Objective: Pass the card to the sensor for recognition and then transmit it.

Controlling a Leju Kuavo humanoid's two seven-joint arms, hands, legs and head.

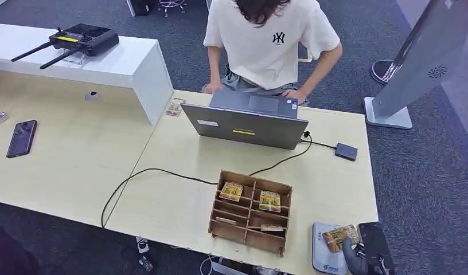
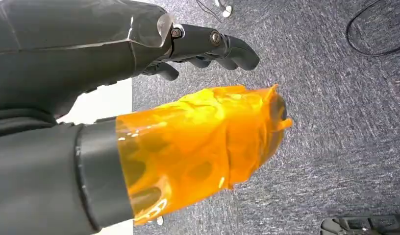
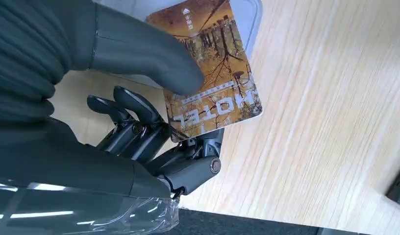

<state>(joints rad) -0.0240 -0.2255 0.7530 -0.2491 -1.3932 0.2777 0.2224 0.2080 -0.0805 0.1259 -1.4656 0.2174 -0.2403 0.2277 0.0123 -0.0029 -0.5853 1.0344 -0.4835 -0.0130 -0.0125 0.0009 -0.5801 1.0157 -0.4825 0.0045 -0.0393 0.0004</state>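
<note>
step: the right hand (image 1: 366, 252), lower right of the head view, pinches the card (image 1: 340, 237) between thumb and fingers over the sensor (image 1: 325, 252); this looks like the reading stage, with the handover not yet done.
card: held just above the white pad; in the right wrist view the card (image 3: 215, 73) overlaps the sensor (image 3: 247, 12), thumb on its printed face.
doing it well: I would keep the card flat and centred over the pad, low enough to read, and keep the pinch firm, since the thumb covers only one end.
left hand: in the left wrist view the left hand (image 2: 208, 46) hangs over carpet, fingers extended with nothing in them, thumb wrapped in orange film.
surface: pale wood table (image 1: 180, 206); a wooden rack (image 1: 250, 211) at lower centre holds more cards; a cable (image 1: 163, 172) crosses the table.
room: a person (image 1: 270, 40) sits at a laptop (image 1: 246, 121) at upper centre; a phone (image 1: 22, 138) lies at left; grey carpet all round.
</note>
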